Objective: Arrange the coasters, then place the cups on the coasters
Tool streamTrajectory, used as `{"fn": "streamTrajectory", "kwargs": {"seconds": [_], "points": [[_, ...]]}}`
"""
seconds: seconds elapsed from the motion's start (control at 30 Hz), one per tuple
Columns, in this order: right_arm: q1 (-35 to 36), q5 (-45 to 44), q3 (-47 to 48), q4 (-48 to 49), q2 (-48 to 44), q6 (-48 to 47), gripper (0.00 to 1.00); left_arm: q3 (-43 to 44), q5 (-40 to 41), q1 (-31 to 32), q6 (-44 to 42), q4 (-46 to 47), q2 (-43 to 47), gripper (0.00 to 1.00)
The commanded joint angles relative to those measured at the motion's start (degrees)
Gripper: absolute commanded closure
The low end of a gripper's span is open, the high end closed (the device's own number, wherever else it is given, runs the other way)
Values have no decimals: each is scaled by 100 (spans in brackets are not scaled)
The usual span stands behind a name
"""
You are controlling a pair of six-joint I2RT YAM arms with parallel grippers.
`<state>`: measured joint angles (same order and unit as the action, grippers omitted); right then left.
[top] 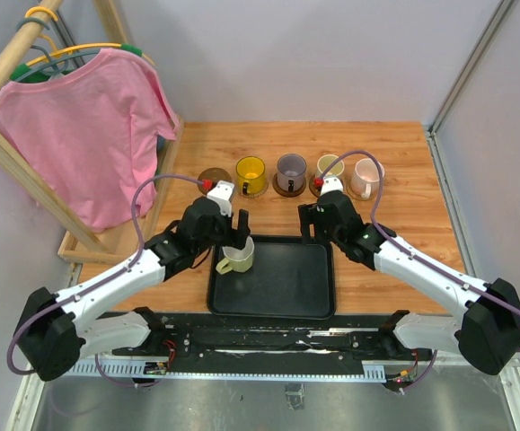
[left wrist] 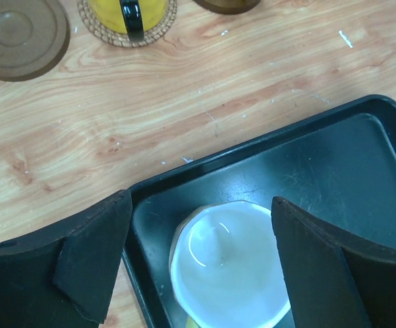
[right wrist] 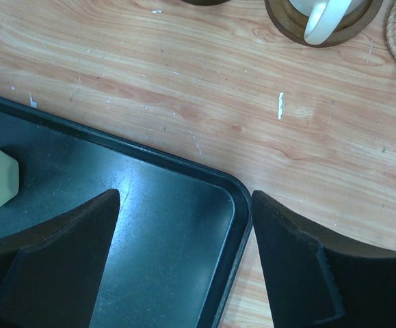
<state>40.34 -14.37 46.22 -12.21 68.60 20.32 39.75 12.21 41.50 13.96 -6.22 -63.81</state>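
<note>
**Closing on the last cup, with one coaster bare**

From above, four cups sit on coasters in a row along the far side of the wooden table (top: pixel 394 269). The dark brown coaster (top: pixel 214 177) at the left end of that row has nothing on it. The white cup (top: pixel 237 259) stands upright in the far left corner of the black tray (top: pixel 286 283), its yellowish handle pointing left. The left gripper (top: pixel 239 235) hangs right over it with its jaws spread. The right gripper (top: pixel 318 232) hovers over the tray's far right corner, also spread and holding nothing.

The left wrist view looks down into the cup between the two dark pads (left wrist: pixel 95 253). The left pad is apart from the cup. The right pad seems to overlap the rim, and I cannot tell whether it touches. The cup looks glossy, with a faceted, many-sided rim, so it is probably slippery. A good grip would have the pads go low enough to straddle the wall, on sides away from the handle, and close squarely. The lift should then clear the tray's raised lip before heading for the ringed disc. Next to that disc, the yellow cup (left wrist: pixel 126 10) sits on a tan woven coaster (left wrist: pixel 98 27).

The right wrist view shows the tray's rounded corner, scuffed and faintly shiny, against pale grained wood. Beyond it, the cream cup (right wrist: pixel 324 17) rests on a dark coaster with a raised rim. This arm is best kept clear of the left arm's path.
</note>
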Motion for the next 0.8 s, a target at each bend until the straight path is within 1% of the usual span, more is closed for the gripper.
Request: {"fn": "streamTrajectory", "kwargs": {"seconds": [0.0, 0.1, 0.23, 0.27, 0.33, 0.37, 0.57, 0.77], "points": [[-49, -74, 28, 25, 39, 38, 21, 278, 23, 52, -42, -511, 531, 12], [-51, -87, 20, 26, 22, 30, 21, 435, -97, 52, 13, -1276, 815, 12], [-50, -86, 20, 58, 30, 29, 21, 593, -366, 81, 330, -2271, 1017, 12], [-45, -73, 19, 68, 41, 26, 21, 556, -484, 101, 445, -2281, 1127, 12], [-45, -47, 32, 85, 51, 39, 21, 433, -984, 112, 576, -2146, 1331, 12], [-45, -29, 33, 77, 55, 45, 21, 450, -1074, 112, 652, -2175, 1384, 12], [-47, 35, 27, 85, 31, 52, 21, 693, -844, 113, 1189, -2801, 1247, 12], [-46, 61, 13, 95, 29, 66, 21, 496, -703, 113, 1374, -2935, 822, 12]]}}
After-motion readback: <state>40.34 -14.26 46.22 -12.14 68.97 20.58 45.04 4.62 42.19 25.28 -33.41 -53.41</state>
